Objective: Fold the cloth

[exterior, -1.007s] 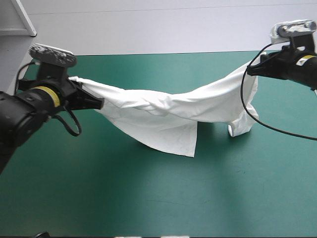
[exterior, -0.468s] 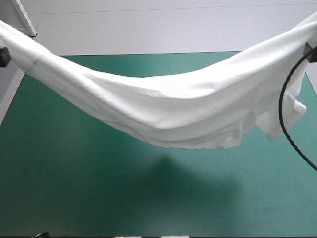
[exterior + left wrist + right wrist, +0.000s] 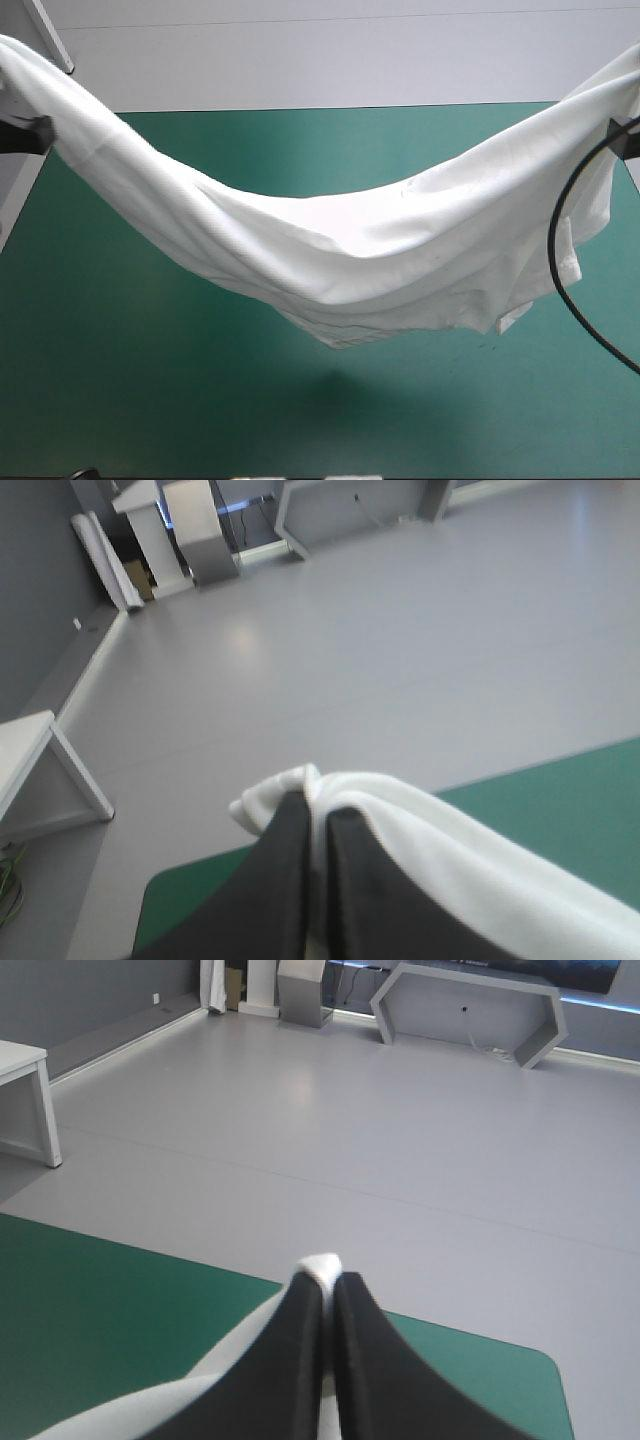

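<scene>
The white T-shirt (image 3: 340, 250) hangs in the air like a hammock across the teal-green table (image 3: 150, 380), sagging lowest over the table's middle. Its two ends rise out of the high view at the left and right edges, where only small dark parts of the arms show. In the left wrist view my left gripper (image 3: 318, 815) is shut on a bunched corner of the T-shirt (image 3: 300, 792), which drapes off to one side. My right gripper (image 3: 328, 1278) is shut on a thin white edge of the T-shirt (image 3: 322, 1265) peeking out at its fingertips.
A sleeve or hem flap (image 3: 570, 250) dangles below the T-shirt near the table's right edge. Both wrist views look level over the table's far edge (image 3: 420, 1325) toward open floor. The table's near half lies bare under the cloth.
Earlier the T-shirt hung low between both arms with its hem on the table. Both arms have since risen out of the high view, lifting it clear; the sag has now deepened slightly.
</scene>
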Controlling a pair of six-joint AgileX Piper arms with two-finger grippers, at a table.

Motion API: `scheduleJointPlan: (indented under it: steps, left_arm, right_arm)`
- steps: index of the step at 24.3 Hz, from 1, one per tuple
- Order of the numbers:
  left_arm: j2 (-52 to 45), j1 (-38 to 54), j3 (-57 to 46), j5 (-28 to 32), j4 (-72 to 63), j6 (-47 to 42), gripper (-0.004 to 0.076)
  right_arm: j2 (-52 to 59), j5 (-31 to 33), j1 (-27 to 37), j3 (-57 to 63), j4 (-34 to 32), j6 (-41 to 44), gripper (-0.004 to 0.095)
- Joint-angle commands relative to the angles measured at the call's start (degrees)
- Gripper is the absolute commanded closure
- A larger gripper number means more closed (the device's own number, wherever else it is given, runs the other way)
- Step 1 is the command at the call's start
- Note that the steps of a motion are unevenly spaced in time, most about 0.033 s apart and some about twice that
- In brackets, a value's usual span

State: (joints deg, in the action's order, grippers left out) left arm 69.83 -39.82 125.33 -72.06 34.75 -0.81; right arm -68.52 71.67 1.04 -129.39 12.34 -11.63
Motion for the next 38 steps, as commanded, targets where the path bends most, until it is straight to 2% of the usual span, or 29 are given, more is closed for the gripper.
scheduleJointPlan:
  steps: [1, 6, 9, 13, 18, 22, 25, 28, 29, 30, 31, 32, 33, 34, 35, 37, 38]
  left_arm:
    - [2.62, -0.11, -5.80, 0.45, 0.05, -1.29, 0.0731]
    - [6.90, 1.06, -16.08, 9.72, -1.18, -5.98, 0.0731]
    - [9.48, 6.39, -18.26, 15.18, -9.87, -5.88, 0.0731]
    - [15.25, 17.52, -18.76, 21.52, -29.22, 1.90, 0.0731]
    - [25.35, 26.04, -18.76, 29.86, -43.52, 8.92, 0.0732]
    - [32.31, 28.64, -18.76, 36.71, -46.47, 10.04, 0.0732]
    - [39.57, 29.10, -18.76, 46.00, -45.16, 10.04, 0.0732]
    - [43.97, 29.10, -18.39, 49.12, -45.16, 10.20, 0.0701]
    - [45.58, 29.10, -17.77, 48.84, -45.16, 11.75, 0.0635]
    - [46.89, 29.10, -17.44, 49.21, -45.16, 12.85, 0.0527]
    - [47.15, 29.10, -17.44, 49.75, -45.16, 12.85, 0.0463]
    - [47.26, 29.10, -17.44, 49.86, -45.27, 12.85, 0.0348]
    - [46.90, 29.10, -17.44, 49.50, -45.17, 12.85, 0.0301]
    - [45.70, 29.10, -16.86, 46.62, -45.17, 12.85, 0.0260]
    - [45.00, 29.10, -16.14, 44.25, -45.17, 12.85, 0.0261]
    - [42.09, 29.10, -12.86, 34.66, -45.52, 12.85, 0.0262]
    - [40.20, 28.97, -10.52, 27.35, -45.62, 12.71, 0.0261]
  right_arm:
    - [-2.45, -0.24, -0.02, 0.88, 1.48, -0.19, 0.0923]
    - [-7.60, -2.20, -0.02, 7.82, 1.49, -3.26, 0.0923]
    - [-10.78, -5.71, -0.02, 11.43, 1.20, -3.99, 0.0923]
    - [-15.46, -11.92, -0.02, 13.66, -0.07, -5.16, 0.0923]
    - [-23.71, -19.31, -0.02, 13.75, -2.03, -5.58, 0.0923]
    - [-30.54, -24.73, -0.02, 13.75, -2.42, -5.58, 0.0923]
    - [-39.32, -32.01, -0.02, 13.75, -2.76, -5.58, 0.0923]
    - [-44.08, -35.76, -0.02, 13.75, -2.28, -5.58, 0.0919]
    - [-46.13, -36.96, -0.02, 13.75, -0.39, -5.58, 0.0865]
    - [-47.68, -37.53, -0.02, 13.75, 0.78, -5.58, 0.0742]
    - [-48.31, -37.42, -0.02, 13.62, 1.52, -5.81, 0.0595]
    - [-48.59, -36.69, -0.02, 13.62, 2.61, -5.94, 0.0331]
    - [-48.59, -35.57, -0.02, 13.62, 2.61, -5.94, 0.0209]
    - [-47.88, -32.71, -0.02, 13.09, 2.61, -5.72, 0.0088]
    - [-46.87, -31.23, -0.02, 13.12, 2.61, -5.32, 0.0086]
    - [-43.16, -25.06, -0.02, 13.12, 2.61, -4.94, 0.0157]
    - [-40.22, -21.51, -0.02, 13.12, 2.61, -4.54, 0.0203]
